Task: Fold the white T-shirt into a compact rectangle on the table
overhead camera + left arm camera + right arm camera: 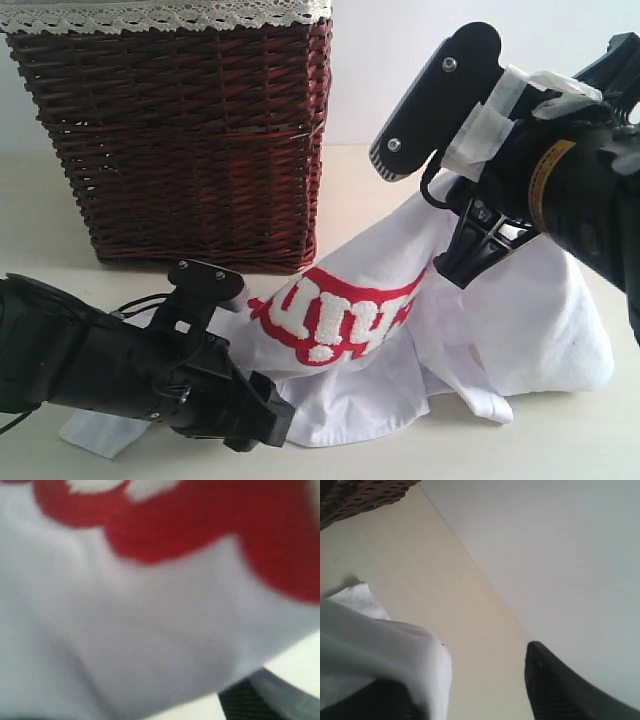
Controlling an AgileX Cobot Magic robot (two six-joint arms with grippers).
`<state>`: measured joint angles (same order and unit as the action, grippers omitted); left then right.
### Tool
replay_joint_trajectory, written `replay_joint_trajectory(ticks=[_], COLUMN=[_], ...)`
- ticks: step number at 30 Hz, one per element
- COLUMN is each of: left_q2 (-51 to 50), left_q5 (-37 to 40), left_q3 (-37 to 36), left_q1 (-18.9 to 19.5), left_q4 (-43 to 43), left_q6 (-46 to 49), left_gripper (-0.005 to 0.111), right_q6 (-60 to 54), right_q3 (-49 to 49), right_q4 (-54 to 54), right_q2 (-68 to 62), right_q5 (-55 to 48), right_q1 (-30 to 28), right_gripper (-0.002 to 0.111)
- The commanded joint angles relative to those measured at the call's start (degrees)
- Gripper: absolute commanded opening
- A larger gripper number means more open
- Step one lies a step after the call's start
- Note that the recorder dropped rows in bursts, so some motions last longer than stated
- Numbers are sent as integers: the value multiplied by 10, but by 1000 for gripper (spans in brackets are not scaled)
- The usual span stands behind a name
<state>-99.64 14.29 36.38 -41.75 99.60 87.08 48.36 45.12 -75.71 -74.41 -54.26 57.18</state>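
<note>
**A:** Where is the white T-shirt (500, 330)?

**B:** It lies in a rumpled heap on the pale counter (560, 440), in front of the dark wicker basket (190, 140) with the lace trim (170, 14) and off to its right. It isn't flat. One part rises to a peak on the right, and the rest spills down in loose folds and creases, with layers overlapping near the front edge.

**A:** Can you see the print?

**B:** Yes. The fuzzy white lettering (335, 315) with its thick red outline faces the camera left of the middle, bent across a wrinkle and hard to read. In the left wrist view that red and white fills the frame, blurred.

**A:** What about the right pincer (470, 245)?

**B:** It hangs at the peak. Its wrist view shows the jaws spread wide, released. White cloth is draped over one side and the other finger (560, 695) is bare, with counter and wall (560, 545) behind.

**A:** And the left pincer (268, 418)?

**B:** It is low at the shirt's front left edge, touching the cloth. I cannot tell whether it is clenched. Only a dark sliver of it shows at the corner of its own view.
</note>
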Motion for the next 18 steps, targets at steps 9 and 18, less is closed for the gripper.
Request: replay_joint_trajectory(ticks=[9,18], left_q2=[-34,-90], left_q5=[5,14], left_q3=[44,68], left_q1=[1,1], left_q4=[3,3], left_q6=[20,27], left_gripper=[58,58], right_q6=[-2,-3], right_q3=[-1,-1], right_q4=[2,2], right_q2=[5,5], right_q5=[-4,-4], right_q1=[-3,-3], right_gripper=[54,54])
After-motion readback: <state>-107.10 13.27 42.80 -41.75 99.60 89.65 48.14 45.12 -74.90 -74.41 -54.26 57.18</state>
